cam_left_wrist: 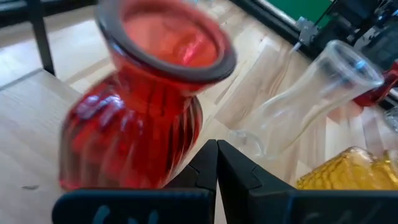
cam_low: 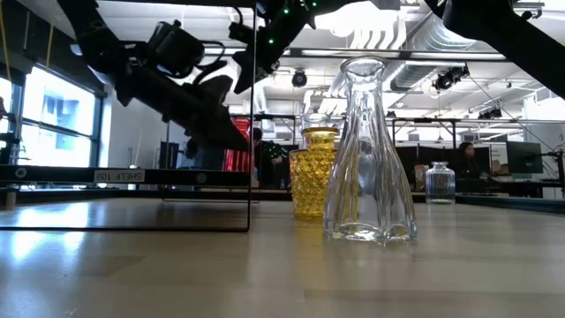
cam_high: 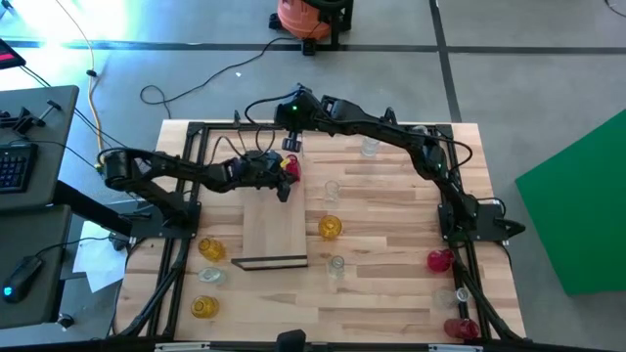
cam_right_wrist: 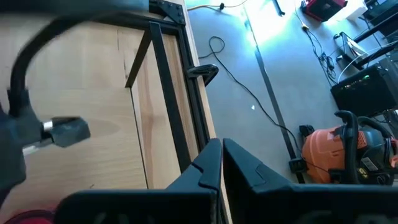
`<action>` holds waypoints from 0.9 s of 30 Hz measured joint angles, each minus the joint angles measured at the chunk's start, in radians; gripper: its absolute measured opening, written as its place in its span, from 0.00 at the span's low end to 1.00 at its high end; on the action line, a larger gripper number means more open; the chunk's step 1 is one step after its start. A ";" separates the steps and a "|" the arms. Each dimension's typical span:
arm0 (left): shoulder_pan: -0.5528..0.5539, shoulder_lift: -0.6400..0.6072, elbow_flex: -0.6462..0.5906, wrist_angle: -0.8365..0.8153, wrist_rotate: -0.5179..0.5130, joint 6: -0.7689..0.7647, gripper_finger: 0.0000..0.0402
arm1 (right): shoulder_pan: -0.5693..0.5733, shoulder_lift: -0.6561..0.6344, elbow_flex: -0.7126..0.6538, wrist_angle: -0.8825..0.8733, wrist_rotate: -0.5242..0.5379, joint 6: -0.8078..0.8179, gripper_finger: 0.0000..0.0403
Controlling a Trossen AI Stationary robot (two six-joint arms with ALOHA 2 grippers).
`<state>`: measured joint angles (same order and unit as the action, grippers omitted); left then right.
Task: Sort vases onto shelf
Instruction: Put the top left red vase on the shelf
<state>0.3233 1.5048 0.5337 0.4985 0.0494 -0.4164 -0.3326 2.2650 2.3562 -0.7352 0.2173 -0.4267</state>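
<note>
From above, the shelf point(cam_high: 275, 227) lies in the middle of the wooden table point(cam_high: 391, 293). It is a small pale board with a dark strip on its near edge. The left gripper point(cam_high: 285, 184) is over the far end of the shelf, and a red vase point(cam_high: 291, 166) sits right by it. The right gripper point(cam_high: 290, 140) is just past that, near the far edge of the table. No vase stands in the middle of the shelf yet. A yellow vase point(cam_high: 330, 227) is just right of the shelf. Two more yellow ones point(cam_high: 211, 248) are on the left side with a clear one between them. Clear vases point(cam_high: 370, 147) and red vases point(cam_high: 439, 260) are spread over the right side. So the job looks like it has only just begun.

From table height, a tall clear vase point(cam_low: 368, 155) stands close up, with the yellow vase point(cam_low: 319, 173) behind it. The dark arms hang above.

The left wrist camera shows the left gripper's fingers point(cam_left_wrist: 233, 168) pressed together with nothing between them. The red vase point(cam_left_wrist: 140, 106) is right in front of them, standing upright, and it seems to be at the shelf's end.

The right wrist camera shows the right gripper's fingers point(cam_right_wrist: 208, 163) squeezed together too, holding nothing. Past them are the table's black frame and the floor.
</note>
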 joint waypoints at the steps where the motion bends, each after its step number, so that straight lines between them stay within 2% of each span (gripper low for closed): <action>1: 0.000 0.013 0.008 -0.001 0.001 0.000 0.00 | 0.000 0.000 0.000 0.000 0.000 0.000 0.00; 7: 0.000 0.054 0.028 -0.006 0.041 0.009 0.00 | 0.000 0.000 0.000 0.000 0.000 0.000 0.00; 16: 0.008 0.007 0.029 -0.137 0.034 0.094 0.00 | -0.001 0.000 0.000 0.000 -0.005 -0.019 0.00; 27: 0.063 0.002 0.029 -0.140 0.027 0.124 0.00 | -0.001 0.000 0.000 0.000 -0.011 -0.019 0.00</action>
<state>0.3864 1.5066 0.5629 0.3589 0.0761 -0.2919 -0.3340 2.2654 2.3562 -0.7349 0.2065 -0.4461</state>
